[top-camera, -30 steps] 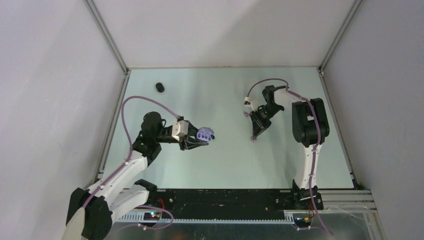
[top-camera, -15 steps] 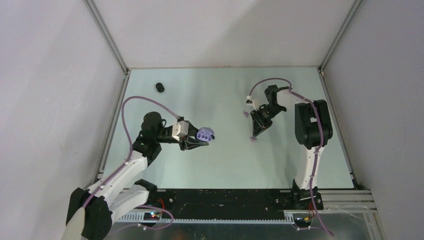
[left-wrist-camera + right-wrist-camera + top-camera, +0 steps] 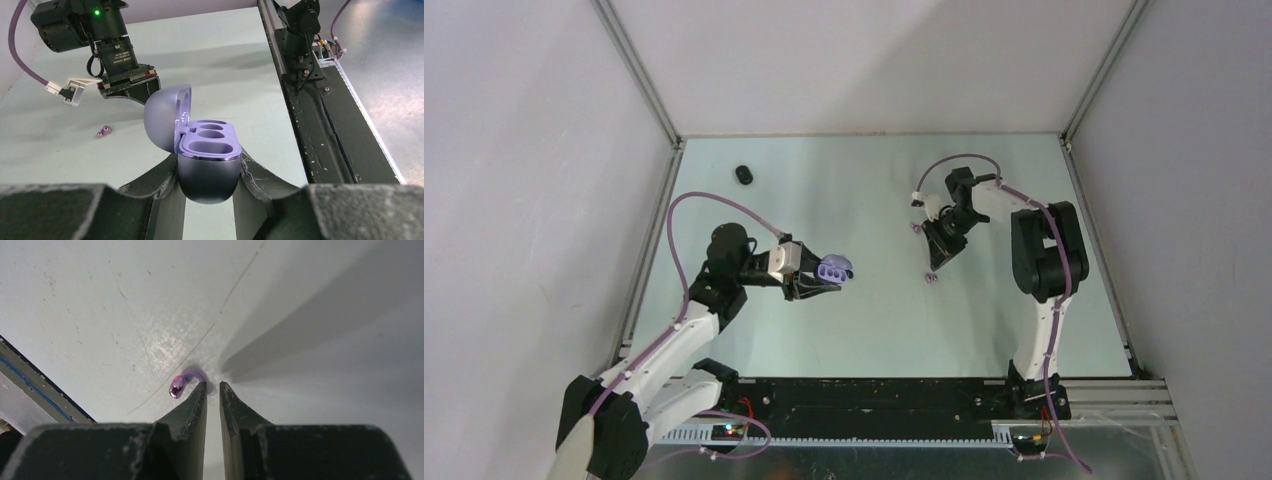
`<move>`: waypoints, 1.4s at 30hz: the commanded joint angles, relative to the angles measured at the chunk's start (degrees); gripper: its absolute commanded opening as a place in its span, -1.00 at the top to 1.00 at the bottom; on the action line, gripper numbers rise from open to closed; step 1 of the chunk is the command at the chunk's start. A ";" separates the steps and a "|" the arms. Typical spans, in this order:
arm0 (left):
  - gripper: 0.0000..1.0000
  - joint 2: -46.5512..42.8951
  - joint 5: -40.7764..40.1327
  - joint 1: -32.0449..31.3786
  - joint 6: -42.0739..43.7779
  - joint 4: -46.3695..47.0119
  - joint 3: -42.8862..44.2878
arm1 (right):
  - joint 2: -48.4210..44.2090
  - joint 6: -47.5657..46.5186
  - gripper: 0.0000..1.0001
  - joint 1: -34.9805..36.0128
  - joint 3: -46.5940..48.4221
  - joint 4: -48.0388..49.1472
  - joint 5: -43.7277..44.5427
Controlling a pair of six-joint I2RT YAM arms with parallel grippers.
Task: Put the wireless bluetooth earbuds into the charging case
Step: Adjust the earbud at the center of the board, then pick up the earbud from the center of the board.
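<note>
My left gripper (image 3: 824, 275) is shut on the purple charging case (image 3: 835, 269) and holds it above the table. In the left wrist view the case (image 3: 207, 165) sits between the fingers with its lid open and its sockets empty. My right gripper (image 3: 932, 270) points down at the table. Its jaws (image 3: 213, 385) stand almost together with nothing between them. A pale purple earbud (image 3: 179, 386) lies on the table, touching the outside of the left fingertip; it also shows in the top view (image 3: 931, 279). Another purple earbud (image 3: 915, 228) lies beside the right wrist.
A small black thing (image 3: 744, 175) lies at the far left of the table, too small to tell what it is. A purple earbud (image 3: 104, 131) shows on the table below the right arm (image 3: 115, 50). Metal frame rails border the table (image 3: 874, 330).
The right wrist has shifted slightly toward the far side, with its fingertips staying by the purple earbud. The left arm and the case have not moved.
</note>
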 commanded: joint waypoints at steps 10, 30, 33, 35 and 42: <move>1.00 -0.25 -0.01 -0.48 1.56 0.05 2.88 | 1.04 -2.63 0.62 -0.71 0.66 -6.02 0.43; 1.00 -0.63 0.02 -0.49 1.70 -0.39 3.07 | 1.26 -3.60 0.63 5.66 0.53 -8.92 0.52; 1.00 -0.65 -0.06 -0.49 1.80 -0.48 3.05 | 1.33 -3.23 0.63 6.79 0.50 -8.71 0.68; 1.00 -0.69 -0.04 -0.47 1.86 -0.61 3.13 | 1.41 -3.04 0.63 7.34 0.62 -8.88 0.92; 1.00 -0.55 0.04 -0.44 2.12 -0.79 3.17 | 0.33 -3.69 0.60 6.05 0.96 -9.69 0.51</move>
